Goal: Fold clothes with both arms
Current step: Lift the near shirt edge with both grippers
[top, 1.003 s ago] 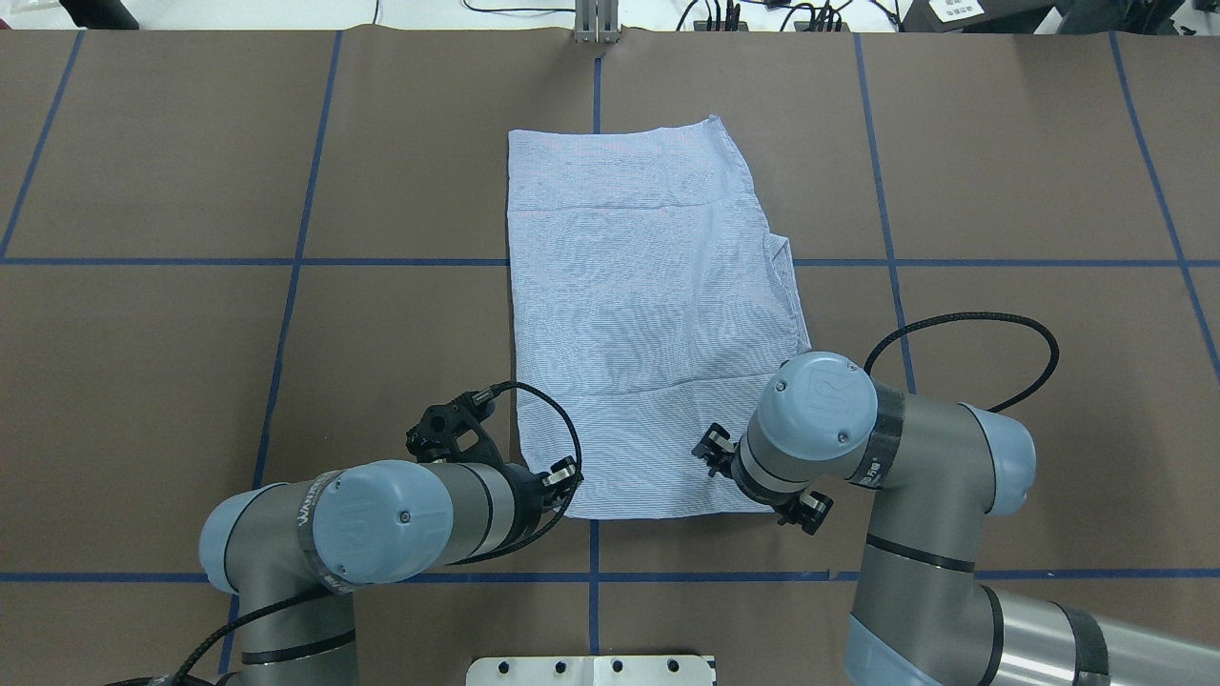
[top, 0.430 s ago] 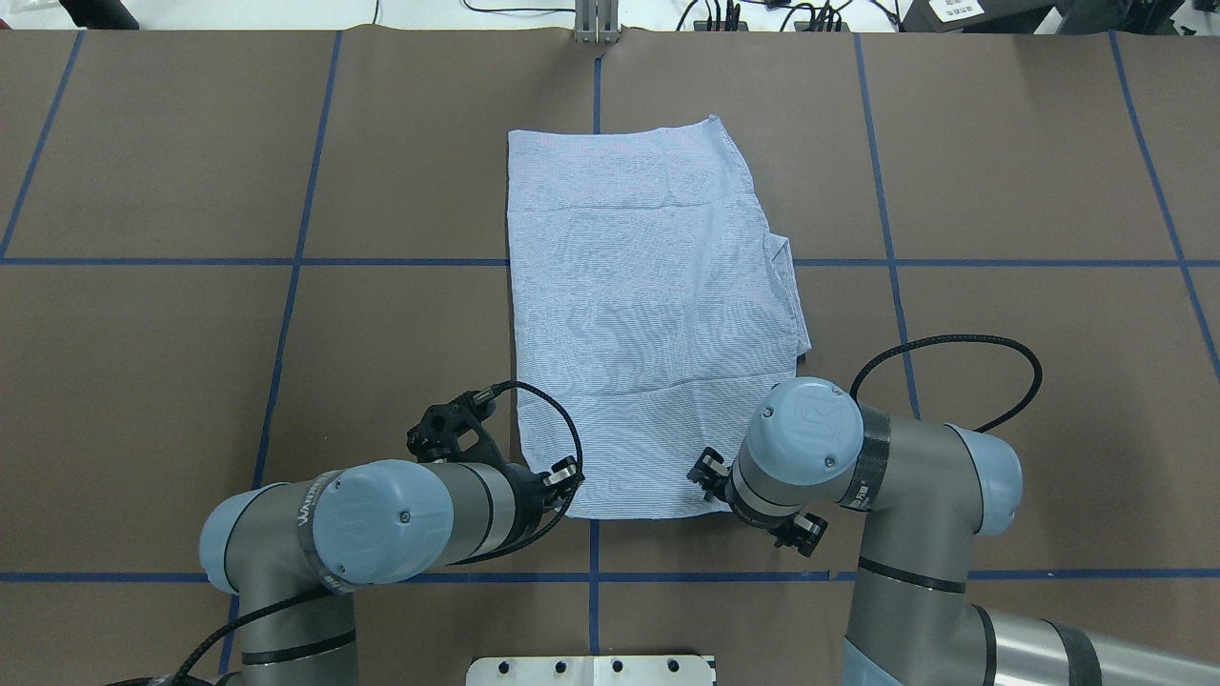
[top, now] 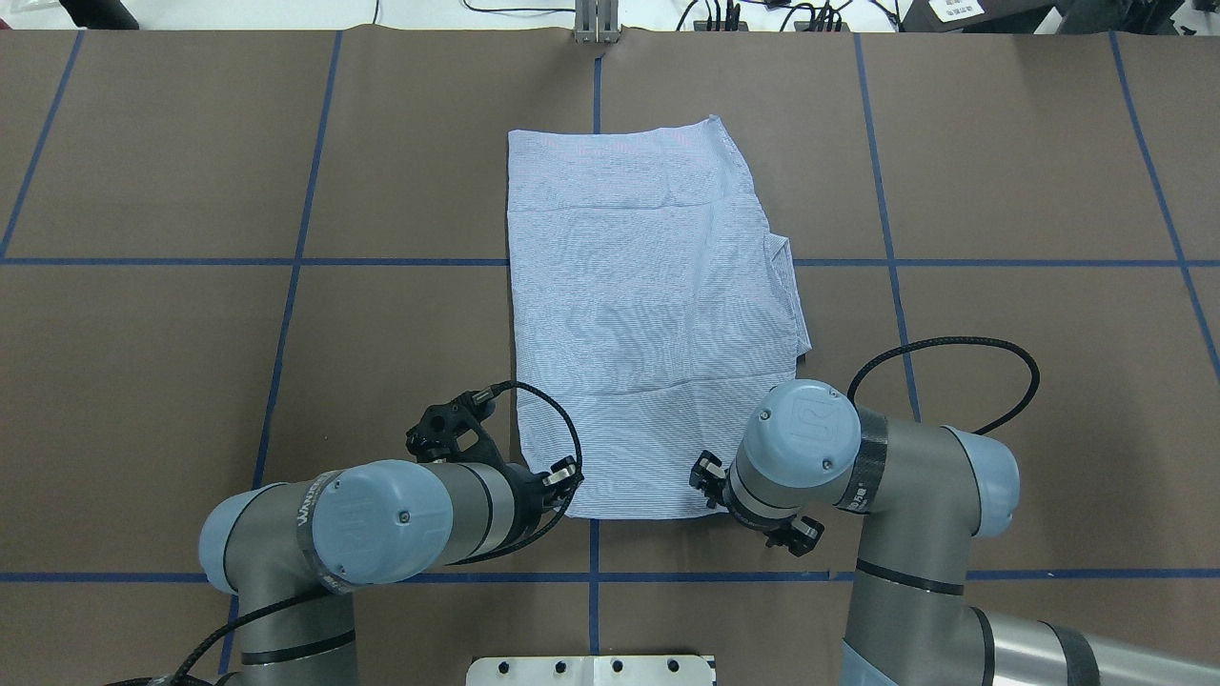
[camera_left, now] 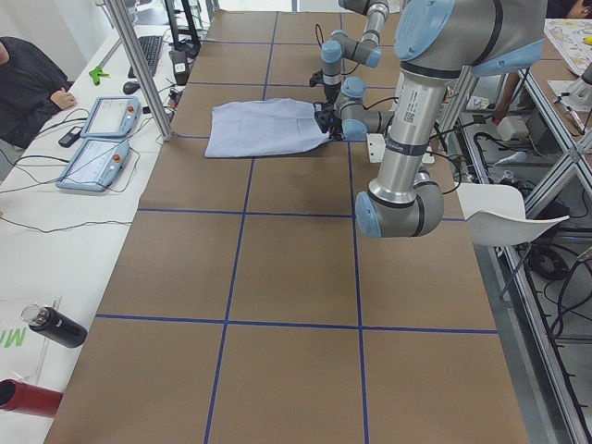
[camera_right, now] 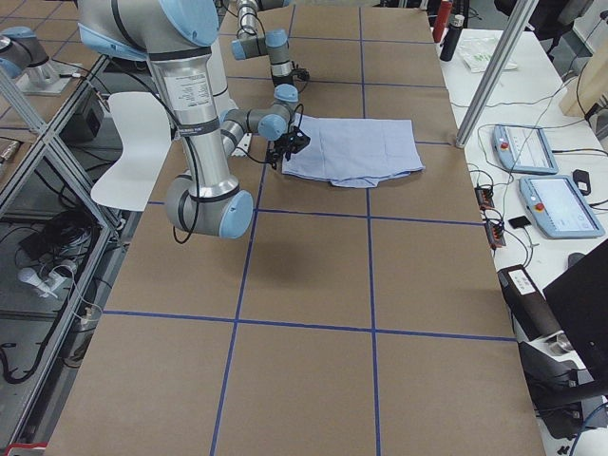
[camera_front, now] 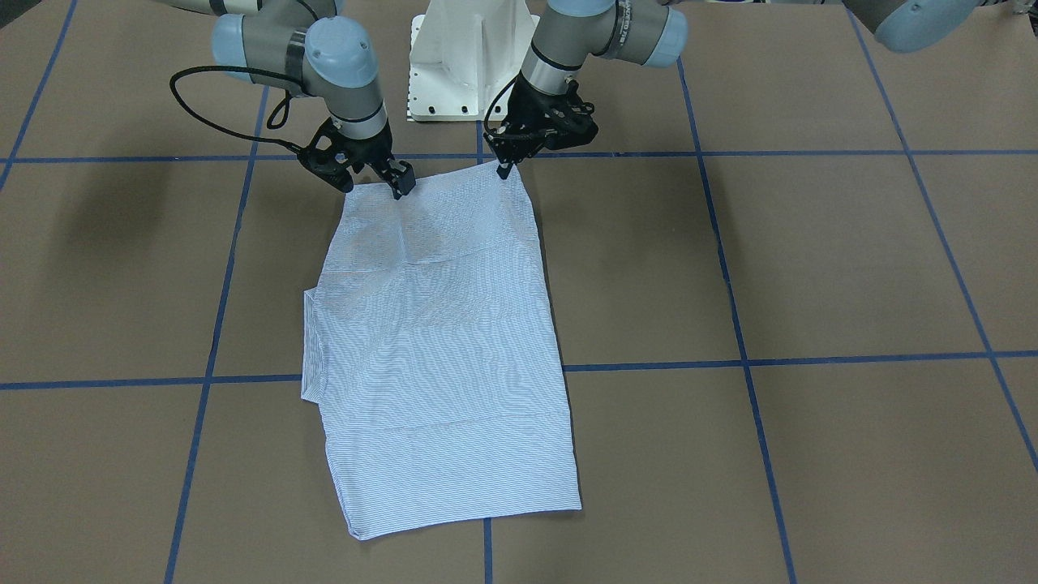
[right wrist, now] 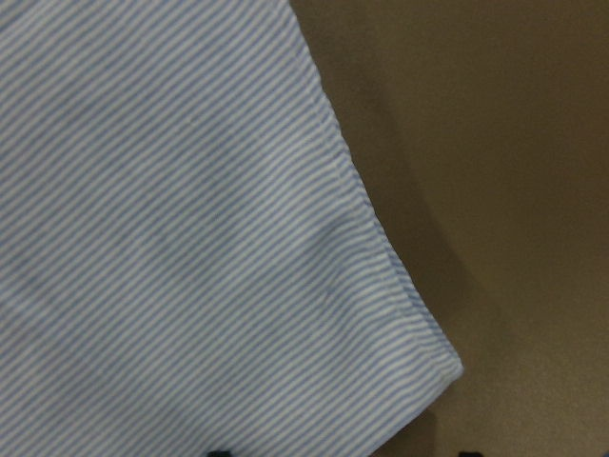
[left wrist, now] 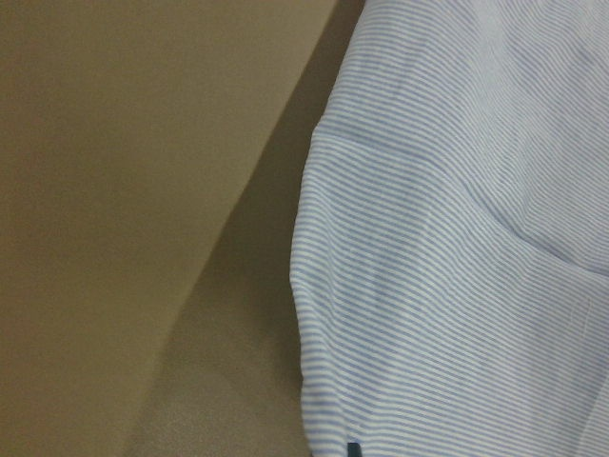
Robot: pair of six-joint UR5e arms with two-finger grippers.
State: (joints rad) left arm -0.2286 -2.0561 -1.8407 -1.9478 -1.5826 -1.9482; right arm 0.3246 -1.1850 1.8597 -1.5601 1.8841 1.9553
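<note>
- The right gripper [camera_front: 371, 183] has its fingers [camera_front: 401, 188] spread wide. One tip is over the cloth and the other is over the bare table, with the shirt's near right corner between them. They are not pinching it.
- The left gripper [camera_front: 504, 169] sits right at the shirt's near left corner. Only one dark tip shows in its wrist camera, at the very edge of the cloth, so its fingers look pressed together on that corner.
- The shirt [top: 648, 314] is blue and white with thin stripes. It lies flat in the middle of the table, folded into one long shape. Its near end is by the robot and its far end points away.
- A small flap of cloth [top: 787, 286] sticks out on the shirt's right side.
- The left arm [top: 381, 519] and the right arm [top: 915, 476] are grey with light blue caps. Both bend in low over the shirt's near edge, one at each corner.
- The table [top: 1001, 171] is brown, with blue tape lines [top: 295, 262] making big squares.
- A white base [camera_front: 466, 65] stands between the two arms.
- Far off at the side, a person [camera_left: 28, 83] sits at a white desk, near two control pads [camera_left: 97, 139].
</note>
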